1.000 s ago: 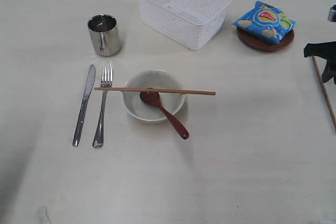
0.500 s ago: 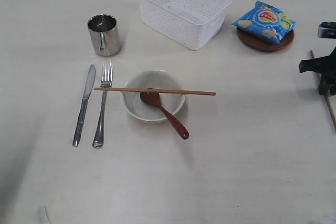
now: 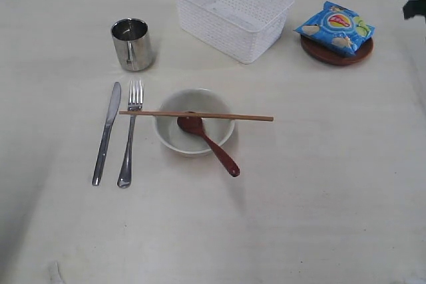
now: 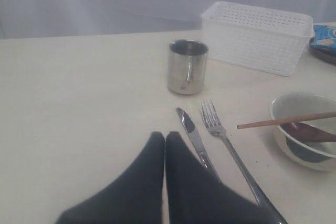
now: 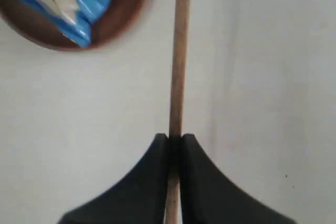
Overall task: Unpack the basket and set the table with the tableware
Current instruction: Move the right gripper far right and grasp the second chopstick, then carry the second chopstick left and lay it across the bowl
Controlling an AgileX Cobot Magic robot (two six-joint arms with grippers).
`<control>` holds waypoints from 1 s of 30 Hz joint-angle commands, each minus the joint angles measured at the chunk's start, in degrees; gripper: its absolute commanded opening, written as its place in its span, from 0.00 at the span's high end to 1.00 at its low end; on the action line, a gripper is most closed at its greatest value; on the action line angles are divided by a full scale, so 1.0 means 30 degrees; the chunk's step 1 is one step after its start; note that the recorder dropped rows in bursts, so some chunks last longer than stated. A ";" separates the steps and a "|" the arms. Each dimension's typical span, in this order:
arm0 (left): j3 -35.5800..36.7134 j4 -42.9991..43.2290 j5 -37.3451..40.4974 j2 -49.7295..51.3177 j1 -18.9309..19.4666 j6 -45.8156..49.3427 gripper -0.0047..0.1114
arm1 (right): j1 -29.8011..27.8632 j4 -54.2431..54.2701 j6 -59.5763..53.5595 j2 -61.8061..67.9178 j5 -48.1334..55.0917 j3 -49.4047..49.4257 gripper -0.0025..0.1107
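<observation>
On the table [image 3: 319, 217] lie the steel knife [image 3: 106, 132] and fork [image 3: 129, 132], with the steel cup [image 3: 132, 44] behind them. One chopstick [image 3: 196, 116] rests across the pale bowl [image 3: 194, 122], which holds the red-brown spoon [image 3: 208, 141]. The white basket [image 3: 233, 10] stands at the back. My right gripper [image 5: 175, 139] is shut on the second chopstick [image 5: 178, 66], held above the table near the brown plate [image 5: 123, 22]; only a dark bit of this gripper [image 3: 414, 7] shows at the exterior view's right edge. My left gripper [image 4: 165, 136] is shut and empty beside the knife [image 4: 197, 142].
A blue chips bag [image 3: 335, 27] lies on the small brown plate [image 3: 336, 53] at the back right. The basket looks empty in the exterior view. The cup [image 4: 187, 66] and basket [image 4: 257, 35] stand beyond my left gripper.
My right gripper has risen and moved toward the back right edge, taking the second chopstick off the table at the right; only a bit of that chopstick still shows in the exterior view.
</observation>
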 commanded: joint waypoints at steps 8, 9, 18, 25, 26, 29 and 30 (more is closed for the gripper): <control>0.0062 0.0002 -0.0033 -0.0063 -0.0110 -0.0060 0.96 | 0.9437 0.2212 -0.5806 -0.0701 0.4438 -0.4090 0.98; 0.0062 0.0002 -0.0033 -0.0063 -0.0110 -0.0060 0.96 | 1.0910 0.1557 -0.6083 -0.0310 0.5021 -0.4533 0.98; 0.0062 0.0002 -0.0033 -0.0063 -0.0110 -0.0060 0.96 | 1.8087 -0.1816 -0.6848 0.2377 0.6667 -0.5921 0.98; 0.0062 0.0002 -0.0033 -0.0063 -0.0110 -0.0021 0.96 | 1.9592 -0.1394 -0.8436 0.2708 0.6667 -0.5921 0.98; 0.0062 0.0002 -0.0033 -0.0063 -0.0110 -0.0021 0.96 | 1.9676 -0.1134 -0.8588 0.2708 0.6667 -0.5921 0.98; 0.0062 0.0002 -0.0033 -0.0063 -0.0110 -0.0021 0.96 | 1.9790 -0.1000 -0.8901 0.2754 0.6667 -0.5921 0.98; 0.0062 0.0002 -0.0033 -0.0063 -0.0110 -0.0021 0.96 | 1.9790 -0.0885 -0.9003 0.2754 0.6667 -0.5884 0.98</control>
